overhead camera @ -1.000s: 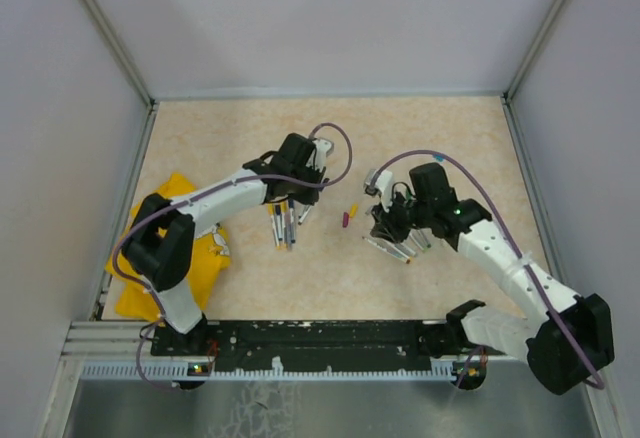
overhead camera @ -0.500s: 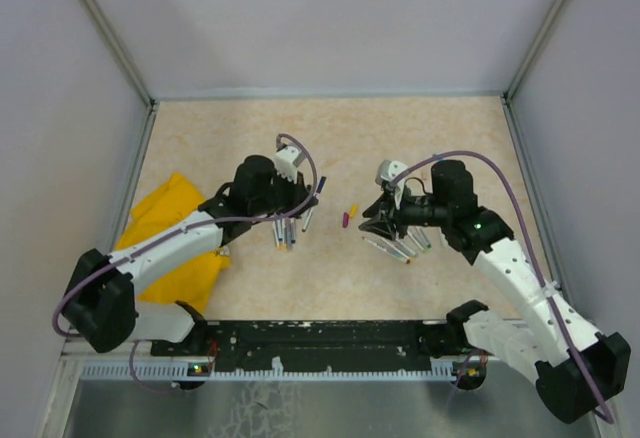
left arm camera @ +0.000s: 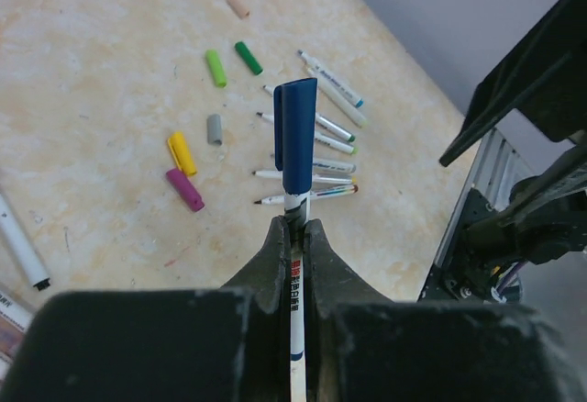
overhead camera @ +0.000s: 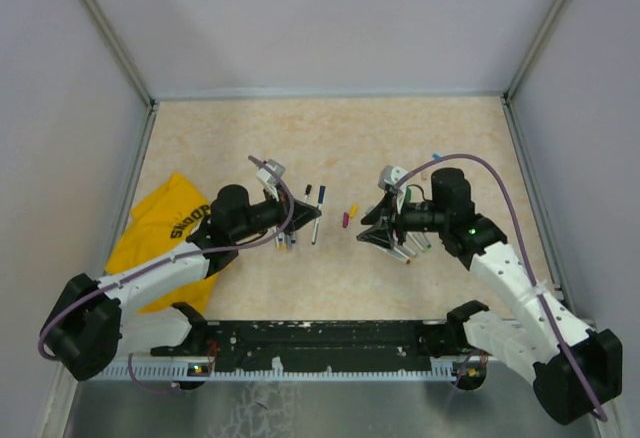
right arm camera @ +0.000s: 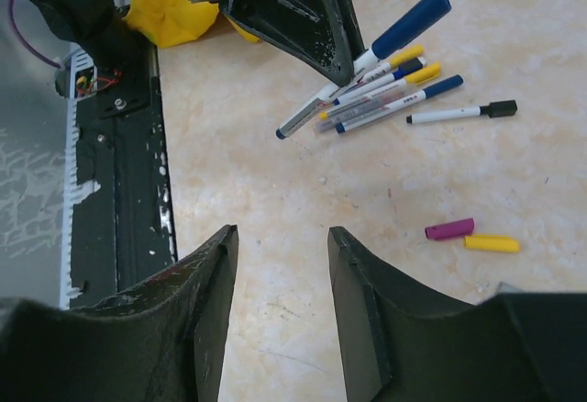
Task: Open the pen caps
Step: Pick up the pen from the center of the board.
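Note:
My left gripper [overhead camera: 302, 216] [left arm camera: 295, 229] is shut on a white pen [left arm camera: 296, 278] held above the table, its dark blue cap [left arm camera: 295, 136] [right arm camera: 413, 18] still on and sticking out past the fingertips. My right gripper [overhead camera: 374, 228] [right arm camera: 280, 237] faces it from the right, open and empty. Between the two lie a purple cap [overhead camera: 345, 219] [right arm camera: 449, 228] and a yellow cap [overhead camera: 352, 208] [right arm camera: 491, 243]. Green [left arm camera: 217, 67], dark green [left arm camera: 248, 57] and grey [left arm camera: 215, 128] caps lie farther off, beside several uncapped pens [left arm camera: 316, 154] [overhead camera: 405, 248]. Several capped pens [right arm camera: 385, 90] lie under the left gripper.
A yellow cloth [overhead camera: 165, 233] lies at the left under the left arm. A pen with a black cap [right arm camera: 463, 112] lies alone beyond the capped pens. The black base rail [overhead camera: 320, 336] runs along the near edge, and grey walls close in the other sides.
The left arm has drawn back toward the near left, lifting the blue-capped pen clear of the pile. The right gripper has swung to face it and its jaws have spread wider.

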Robot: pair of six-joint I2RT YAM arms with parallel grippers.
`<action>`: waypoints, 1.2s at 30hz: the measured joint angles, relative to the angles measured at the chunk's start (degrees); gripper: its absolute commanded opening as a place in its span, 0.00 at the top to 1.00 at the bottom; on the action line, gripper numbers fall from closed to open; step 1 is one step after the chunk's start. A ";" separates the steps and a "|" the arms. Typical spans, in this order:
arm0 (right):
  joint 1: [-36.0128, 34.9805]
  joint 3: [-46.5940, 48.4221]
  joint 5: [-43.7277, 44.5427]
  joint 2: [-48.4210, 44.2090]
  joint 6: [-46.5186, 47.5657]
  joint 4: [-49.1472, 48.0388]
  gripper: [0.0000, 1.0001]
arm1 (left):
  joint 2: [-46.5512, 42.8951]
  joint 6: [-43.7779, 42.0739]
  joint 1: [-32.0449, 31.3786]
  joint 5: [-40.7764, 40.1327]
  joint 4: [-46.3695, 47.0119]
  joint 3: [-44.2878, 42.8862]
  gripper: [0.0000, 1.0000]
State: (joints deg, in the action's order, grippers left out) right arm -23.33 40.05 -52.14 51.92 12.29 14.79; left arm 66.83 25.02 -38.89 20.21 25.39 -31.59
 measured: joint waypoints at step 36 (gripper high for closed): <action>0.22 -5.70 -2.99 5.64 -11.65 -14.38 0.55 | -3.23 14.21 -1.46 -2.14 31.50 12.85 1.00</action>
State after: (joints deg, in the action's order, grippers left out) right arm -23.11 34.35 -55.13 57.56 0.64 0.40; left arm 63.59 39.22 -40.36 18.06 56.88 -18.74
